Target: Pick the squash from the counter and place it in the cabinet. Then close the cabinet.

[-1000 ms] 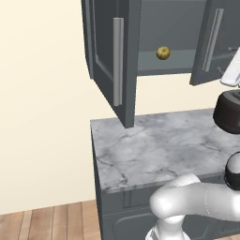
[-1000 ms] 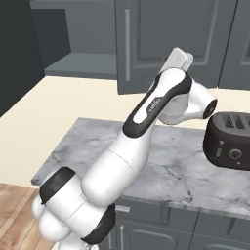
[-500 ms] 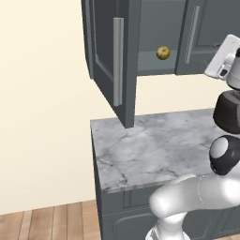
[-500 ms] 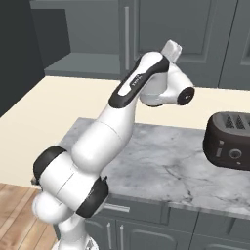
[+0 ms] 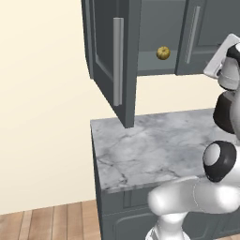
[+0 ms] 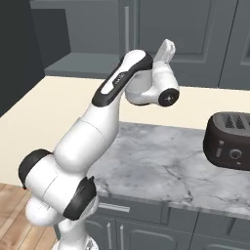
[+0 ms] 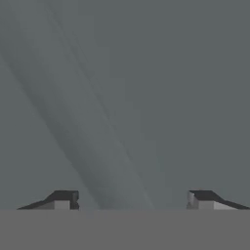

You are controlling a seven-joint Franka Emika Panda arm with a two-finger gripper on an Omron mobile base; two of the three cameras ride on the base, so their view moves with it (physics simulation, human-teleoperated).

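Squash (image 5: pixel 163 52) sits on cabinet (image 5: pixel 154 35) shelf, inside opening, apart from claw. Pick-and-place judged done; closing step in hand.

Left door (image 5: pixel 112 61) swung wide, edge-on over bench (image 5: pixel 150 150). Right door (image 5: pixel 201 33) looks near shut.

Claw (image 7: pixel 133 199) released: tips spread, nothing between, facing plain grey panel close up. Toaster (image 6: pixel 229 140) on bench, clear of work.

Next: swing arm to outer face of left door, push toward cabinet front. Risk: hand snagging door edge or bar handle (image 5: pixel 117 61).

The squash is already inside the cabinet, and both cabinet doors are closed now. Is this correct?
Not fully. The squash is inside the cabinet, but the left door stands wide open over the counter. The left base view shows it.
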